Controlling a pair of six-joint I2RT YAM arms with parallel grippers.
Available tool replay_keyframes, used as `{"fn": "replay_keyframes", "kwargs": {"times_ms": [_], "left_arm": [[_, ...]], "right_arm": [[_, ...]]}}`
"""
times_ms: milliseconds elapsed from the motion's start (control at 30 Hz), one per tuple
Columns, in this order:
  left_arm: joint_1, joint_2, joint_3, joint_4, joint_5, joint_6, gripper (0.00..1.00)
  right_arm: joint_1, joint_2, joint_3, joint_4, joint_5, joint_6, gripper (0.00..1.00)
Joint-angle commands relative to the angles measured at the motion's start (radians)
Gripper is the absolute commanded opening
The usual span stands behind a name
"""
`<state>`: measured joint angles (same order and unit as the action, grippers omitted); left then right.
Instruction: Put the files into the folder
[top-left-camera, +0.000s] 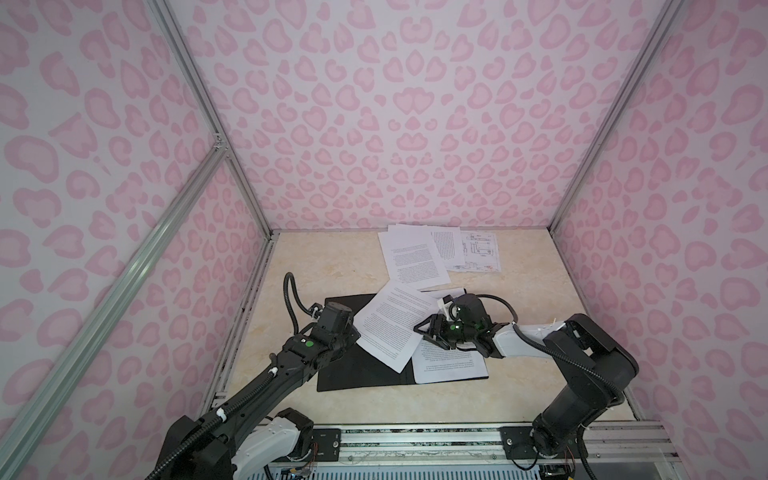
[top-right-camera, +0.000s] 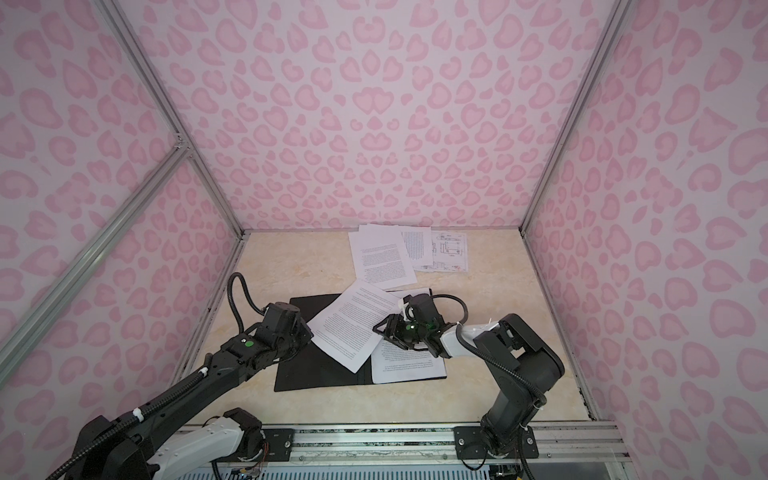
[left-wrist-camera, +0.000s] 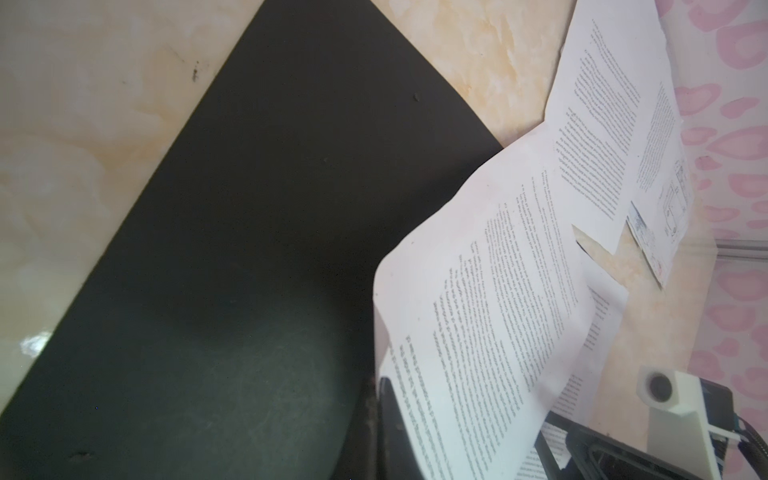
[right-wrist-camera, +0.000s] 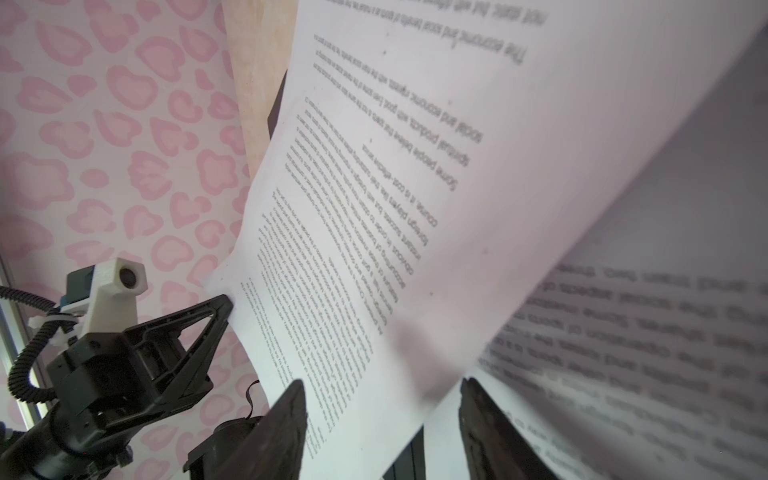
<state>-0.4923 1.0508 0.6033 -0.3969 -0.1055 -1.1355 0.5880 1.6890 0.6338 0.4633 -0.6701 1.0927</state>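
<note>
Print on sheet reads "Some people believe". Clamped tight, left gripper pinches its edge. Jaws of right gripper straddle it, apart.

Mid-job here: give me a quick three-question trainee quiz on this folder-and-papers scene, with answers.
1. True or false: the folder lies closed.
2. What pinches the edge of the raised sheet? A) left gripper B) a clip C) nothing
3. Fill in: the line-drawing sheet lies at the ___ edge of the table.
Key: 1 false, it lies open, black inside up; 2 A; 3 far.
</note>
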Motion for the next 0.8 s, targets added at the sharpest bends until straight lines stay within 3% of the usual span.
{"fn": "replay_keyframes", "kwargs": {"times_ms": [0, 200, 400, 600, 700, 733, 767], "left_arm": [[0.000, -0.005, -0.005, 0.013, -0.001, -0.018, 0.03], [0.000, -0.006, -0.005, 0.010, -0.003, -0.013, 0.03], [-0.002, -0.006, -0.010, 0.016, 0.000, -0.020, 0.03], [-0.003, -0.018, -0.012, 0.013, -0.003, -0.019, 0.03], [0.001, -0.014, 0.013, 0.013, -0.006, 0.027, 0.03], [0.007, -0.013, 0.034, -0.002, -0.014, 0.064, 0.11], [0.010, -0.018, 0.061, -0.016, -0.025, 0.106, 0.26]], "right_arm": [[0.009, 0.024, -0.006, 0.148, -0.017, 0.074, 0.53], [0.019, 0.052, -0.016, 0.218, -0.023, 0.117, 0.28], [0.025, 0.056, -0.023, 0.231, -0.019, 0.127, 0.20], [0.027, 0.068, -0.034, 0.270, -0.023, 0.148, 0.00], [0.023, 0.040, -0.021, 0.223, -0.032, 0.115, 0.00], [0.017, 0.010, -0.021, 0.192, -0.029, 0.093, 0.00], [0.011, -0.036, -0.018, 0.150, -0.028, 0.061, 0.00]]}}
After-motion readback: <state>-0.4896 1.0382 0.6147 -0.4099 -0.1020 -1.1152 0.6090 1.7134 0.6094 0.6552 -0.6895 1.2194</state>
